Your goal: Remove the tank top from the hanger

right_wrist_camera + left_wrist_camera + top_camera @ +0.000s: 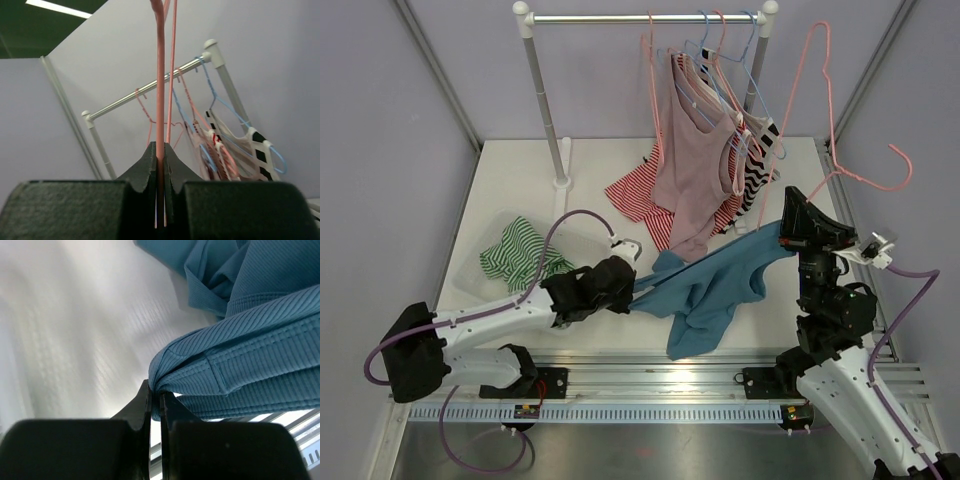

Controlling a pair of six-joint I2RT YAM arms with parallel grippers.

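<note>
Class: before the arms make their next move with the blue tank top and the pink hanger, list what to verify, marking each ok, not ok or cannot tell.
1. Jaws of the left gripper shut on the blue tank top edge: ok.
2. Jaws of the right gripper shut on the pink hanger wire: ok.
3. Hanger off the rail: ok.
4. Tank top fully off the hanger: cannot tell; cloth reaches the right gripper.
5. Tank top apart from the hanging pink top: cannot tell.
</note>
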